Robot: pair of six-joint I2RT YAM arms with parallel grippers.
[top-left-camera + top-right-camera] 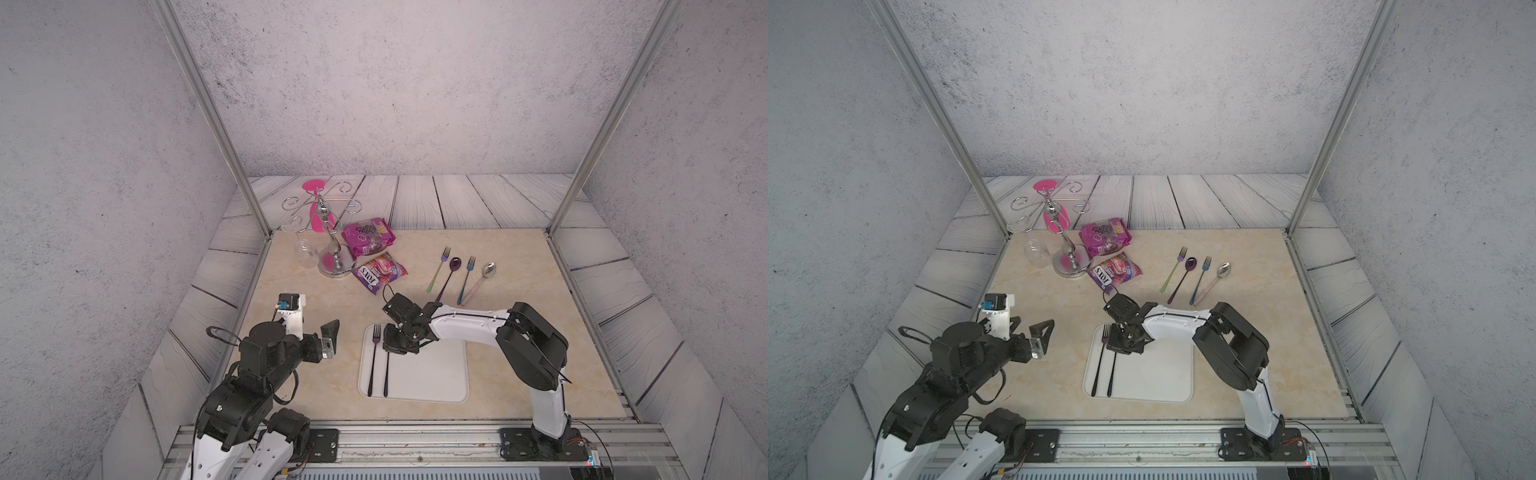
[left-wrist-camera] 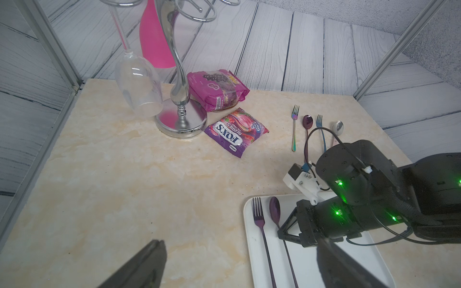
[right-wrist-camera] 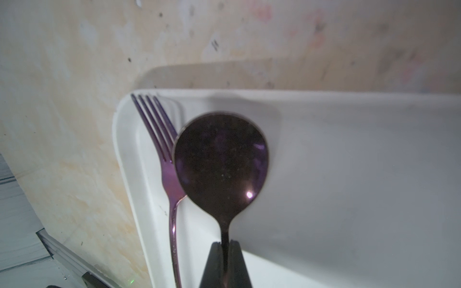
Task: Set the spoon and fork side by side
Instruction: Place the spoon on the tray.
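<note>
The right tool [image 3: 225,245] is pinched narrow on the thin neck of the dark purple metal spoon [image 3: 220,164], just below its bowl. The spoon's long axis runs from the robot's side of the bench toward the far wall, bowl at the far end, handle trailing back toward the robot. Its round, glossy bowl is almost black with violet glints. Whether the bowl touches the surface under it cannot be told.

Just to its left lies the purple metal fork [image 3: 162,139], parallel, tines also pointing to the far wall. Both are over the white rounded-square tray [image 1: 436,374], the fork along the tray's left rim. The tray sits on the beige marbled bench [image 1: 311,291].

The left tool [image 1: 1029,325] hovers well apart, left of the tray, fingers spread wide and holding nothing.
</note>
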